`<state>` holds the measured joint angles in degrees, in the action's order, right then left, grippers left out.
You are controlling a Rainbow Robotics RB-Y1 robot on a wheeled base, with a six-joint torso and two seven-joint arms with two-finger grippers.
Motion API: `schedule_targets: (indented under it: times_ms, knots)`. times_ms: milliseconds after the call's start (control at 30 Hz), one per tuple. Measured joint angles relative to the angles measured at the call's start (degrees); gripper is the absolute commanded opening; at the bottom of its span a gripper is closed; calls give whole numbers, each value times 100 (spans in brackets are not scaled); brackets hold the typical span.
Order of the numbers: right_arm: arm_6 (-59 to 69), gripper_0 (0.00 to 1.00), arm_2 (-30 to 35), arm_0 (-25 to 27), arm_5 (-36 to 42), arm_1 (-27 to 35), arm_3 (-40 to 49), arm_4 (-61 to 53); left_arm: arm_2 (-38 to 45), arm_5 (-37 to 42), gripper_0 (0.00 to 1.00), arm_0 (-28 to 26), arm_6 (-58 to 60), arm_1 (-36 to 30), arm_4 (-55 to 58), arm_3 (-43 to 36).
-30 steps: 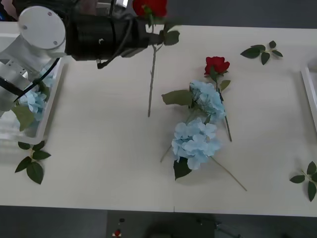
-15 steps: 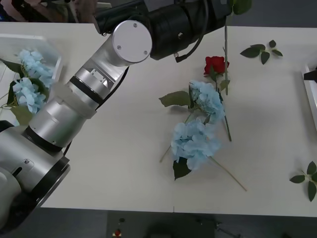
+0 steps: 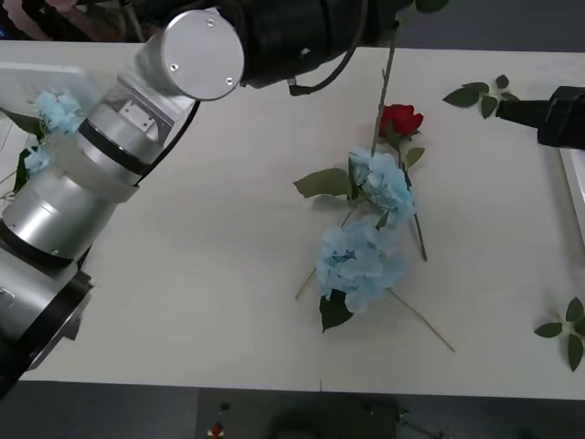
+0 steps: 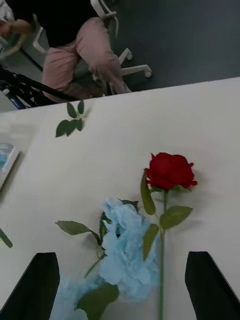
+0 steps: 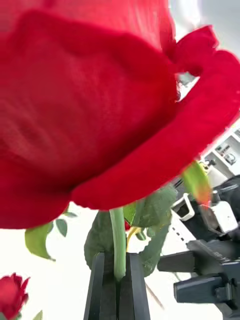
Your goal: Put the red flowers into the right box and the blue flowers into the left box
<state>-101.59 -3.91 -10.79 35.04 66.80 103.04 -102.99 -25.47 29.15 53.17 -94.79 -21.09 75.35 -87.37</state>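
At the far left of the front view the left box (image 3: 18,78) lies under the left arm's silver links, with blue flowers (image 3: 57,108) already lying inside it, so part of the sorting looks done; the left arm reaches from there across the back of the table, and the left gripper (image 5: 118,280) is clamped on the green stem of a red rose (image 5: 95,110), its black fingers pinching just beneath the bloom, a hold that probably lets the long stem (image 3: 384,87) hang free over the middle of the table; that stem dangles above the pile, which suggests the rose is being carried high so it does not snag the flowers beneath on its way toward the right side; in the middle of the table two more blue flowers (image 3: 361,261) lie one in front of the other, and a second red rose (image 3: 399,119) lies touching the farther blue head, its stem running down alongside it, so freeing one may disturb the other; loose leaf sprigs (image 3: 483,94) sit apart near the back; at the right the right gripper (image 4: 120,285) hovers off to the right of this pile with its black fingers spread wide and nothing between them, apparently ready either for a handover or for the lying rose; the right box (image 3: 574,178) shows as a thin white rim at the right edge.
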Motion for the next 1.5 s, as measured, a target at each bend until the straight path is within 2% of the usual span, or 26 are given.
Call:
schedule_targets:
  times_ms: [133, 333, 500, 800, 1067, 1100, 1133, 1200, 1267, 1300, 1333, 1500]
  knots:
    - [-189, 74, -41, -41, -51, -390, 271, 0, 7, 0, 0, -97, 0, -156, 272, -299]
    - [-444, 74, -39, -42, -197, -1098, 424, 0, 173, 0, 0, -97, 1, -43, 332, -294]
    - [-1242, 74, -39, -42, -200, -1632, 426, -76, 251, 0, 0, -97, 3, 13, 473, -292]
    - [-1923, 74, -39, -67, -58, -2594, 426, -105, 251, 0, 0, -97, 4, 13, 508, -290]
    - [-1982, 71, -111, -588, 14, -3294, 337, 516, 251, 0, 0, -97, 4, 13, 508, -287]
    - [-1982, 62, -180, -693, 14, -3353, 256, 516, 251, 0, 0, -97, 4, 13, 508, -287]
    - [-1982, 57, -254, -797, 14, -3396, 173, 516, 251, 0, 0, -97, 4, 13, 508, -287]
    - [-1982, 38, -429, -1013, 3, -3477, -13, 516, 251, 0, 0, -97, 5, 13, 508, -286]
    - [-1982, 18, -572, -1182, 0, -3542, -178, 521, 251, 0, 0, -97, 5, 13, 508, -286]
    - [-1982, 4, -617, -1252, 0, -3575, -250, 551, 251, 0, 0, -97, 5, 13, 508, -285]
    - [-1982, 0, -642, -1311, 0, -3609, -314, 603, 251, 0, 0, -97, 5, 13, 508, -285]
    - [-1983, 0, -658, -1503, 1, -3739, -564, 652, 251, 0, 0, -97, 5, 13, 507, -284]
